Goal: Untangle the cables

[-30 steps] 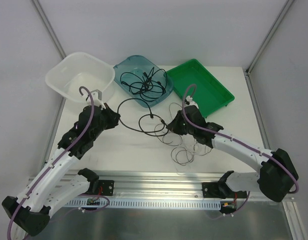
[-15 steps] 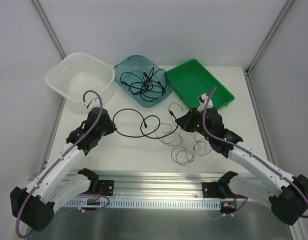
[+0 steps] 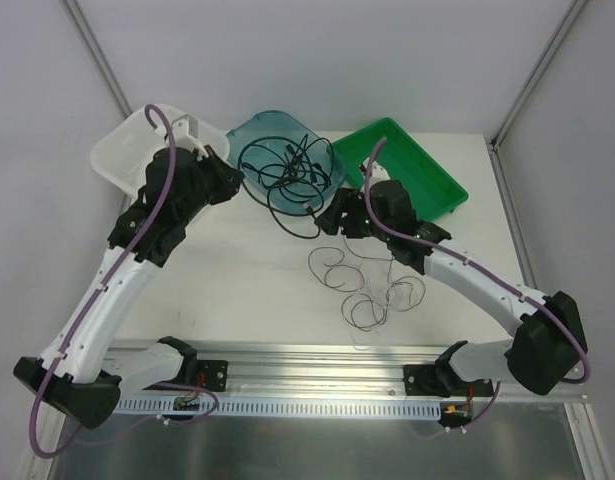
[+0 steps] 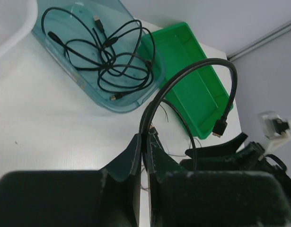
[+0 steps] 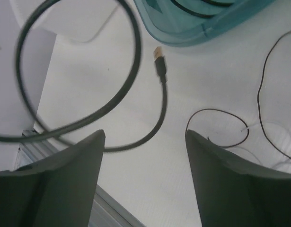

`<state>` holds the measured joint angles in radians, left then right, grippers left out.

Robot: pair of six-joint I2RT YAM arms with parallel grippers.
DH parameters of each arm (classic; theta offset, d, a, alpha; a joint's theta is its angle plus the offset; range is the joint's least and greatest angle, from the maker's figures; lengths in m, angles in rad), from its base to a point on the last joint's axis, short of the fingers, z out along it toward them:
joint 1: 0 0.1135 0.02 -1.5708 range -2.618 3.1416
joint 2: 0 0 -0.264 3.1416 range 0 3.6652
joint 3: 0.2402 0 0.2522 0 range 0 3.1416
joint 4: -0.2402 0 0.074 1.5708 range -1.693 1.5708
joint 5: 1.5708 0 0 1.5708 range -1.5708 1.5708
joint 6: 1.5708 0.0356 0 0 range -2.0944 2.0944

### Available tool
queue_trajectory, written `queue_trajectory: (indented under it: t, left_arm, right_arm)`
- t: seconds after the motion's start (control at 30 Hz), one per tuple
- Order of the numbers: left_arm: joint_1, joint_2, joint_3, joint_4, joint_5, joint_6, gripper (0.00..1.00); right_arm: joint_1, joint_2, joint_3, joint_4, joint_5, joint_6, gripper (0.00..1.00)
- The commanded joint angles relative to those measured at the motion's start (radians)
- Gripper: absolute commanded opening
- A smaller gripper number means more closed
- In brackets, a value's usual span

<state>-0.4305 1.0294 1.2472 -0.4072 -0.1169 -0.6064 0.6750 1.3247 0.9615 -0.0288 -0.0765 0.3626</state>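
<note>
The left gripper [image 4: 145,142] has dark, matt plastic fingers [image 4: 125,163], and the black cable [image 4: 192,66] pinched between them wears a smooth, rubbery sheath with a soft sheen. Ahead of this gripper the teal tray [image 3: 252,128] is translucent, glossy plastic. The green tray [image 4: 192,99] to its right is opaque plastic with a duller shine, and the white basket [image 3: 122,160] to its left is milky plastic. Below the right gripper [image 5: 145,135], equally dark and matt, the worktop [image 5: 145,189] is white, matt and finely grained. A plug [image 5: 158,53] there ends in gold-coloured metal, and the thin brown wires [image 5: 261,94] look smooth.
</note>
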Motion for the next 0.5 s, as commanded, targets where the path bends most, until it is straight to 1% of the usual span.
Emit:
queue_trajectory:
  t: [0.0,0.03,0.13,0.23,0.27,0.3,0.33,0.47]
  left_arm:
    - [0.027,0.090,0.148,0.039,-0.032,0.072,0.00]
    - [0.032,0.110,0.179,0.044,-0.035,0.088,0.00]
    - [0.045,0.188,0.290,0.067,-0.070,0.131,0.00]
    - [0.070,0.283,0.389,0.093,-0.110,0.175,0.00]
    - [0.076,0.335,0.412,0.100,-0.116,0.186,0.00]
    - [0.085,0.362,0.461,0.107,-0.133,0.195,0.00]
    - [0.107,0.386,0.483,0.122,-0.136,0.198,0.00]
    - [0.159,0.510,0.550,0.180,-0.112,0.157,0.00]
  right_arm:
    - [0.006,-0.034,0.105,-0.029,-0.017,-0.085,0.75]
    - [0.008,-0.047,0.106,-0.072,-0.009,-0.093,0.83]
    - [0.008,-0.132,0.073,-0.146,0.032,-0.134,0.92]
    - [0.006,-0.243,0.011,-0.213,0.069,-0.169,0.96]
    - [0.006,-0.271,-0.004,-0.229,0.101,-0.175,0.96]
    - [0.006,-0.332,-0.021,-0.244,0.118,-0.182,0.96]
    - [0.008,-0.356,-0.044,-0.285,0.127,-0.203,0.97]
    - [0.006,-0.487,-0.085,-0.390,0.176,-0.237,0.98]
